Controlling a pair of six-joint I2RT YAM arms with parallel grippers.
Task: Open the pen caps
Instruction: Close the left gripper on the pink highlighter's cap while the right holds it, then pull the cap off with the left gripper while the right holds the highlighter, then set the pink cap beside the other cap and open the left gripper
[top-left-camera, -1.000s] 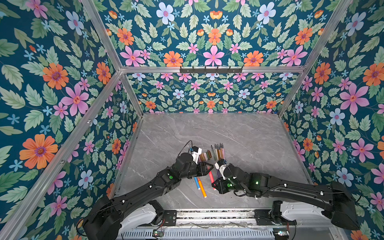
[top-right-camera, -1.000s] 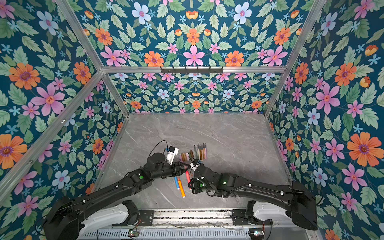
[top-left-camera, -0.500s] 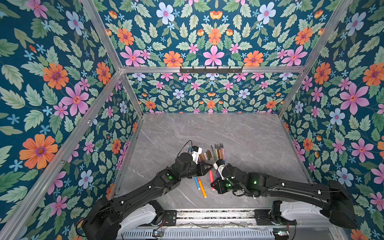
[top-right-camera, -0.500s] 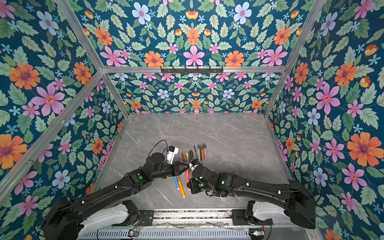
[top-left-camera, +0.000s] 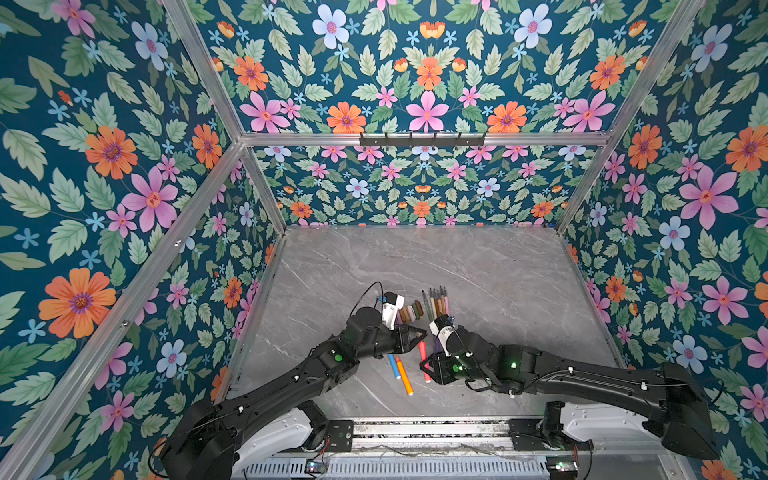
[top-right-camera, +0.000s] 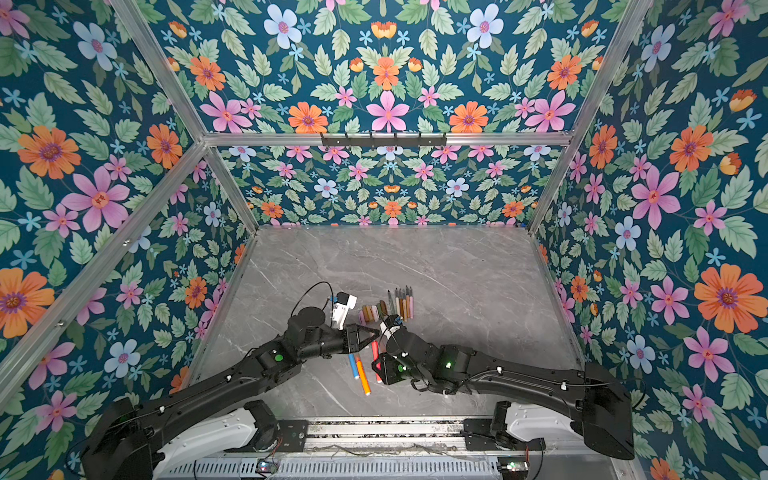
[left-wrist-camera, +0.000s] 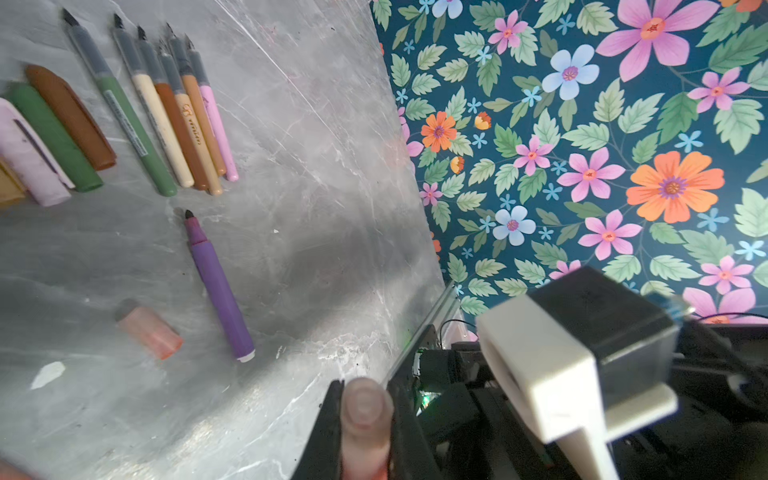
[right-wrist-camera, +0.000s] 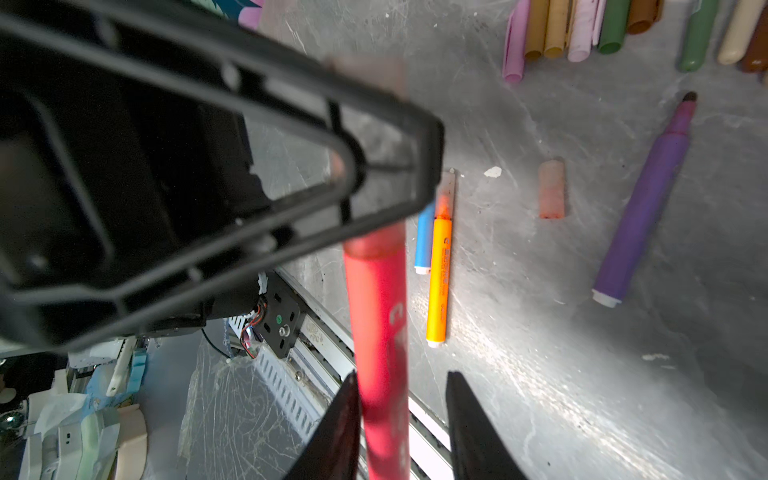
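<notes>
Right hand (right-wrist-camera: 403, 378) has gone slack since a second ago: its jaws now stand apart, with the red marker (right-wrist-camera: 376, 299) leaning on one finger only and a clear gap to the other. Left hand (left-wrist-camera: 365, 384) has closed and is clenched on the red marker's cap (left-wrist-camera: 365, 419), translucent pinkish, which looks still seated on the barrel.

Step in hand: pull this cap. Judgement: the right hand should re-clench on the barrel first, or the marker will just trail after the cap. Then pull straight along the barrel, no bending.

Around, on the worktop (top-left-camera: 478, 270):
- The orange marker (right-wrist-camera: 439, 278) and blue marker (right-wrist-camera: 424, 245) lie just beside the red marker, under the left hand. Orange looks capped; blue's end is hidden.
- A loose reddish-orange cap (right-wrist-camera: 551, 189) lies between the red marker and the purple marker (right-wrist-camera: 640, 216), which is uncapped.
- Beyond the red marker's capped end sit the row of pulled caps (top-left-camera: 409, 311) and the row of uncapped pens (top-left-camera: 434, 301).

A dropped barrel could scatter these.
</notes>
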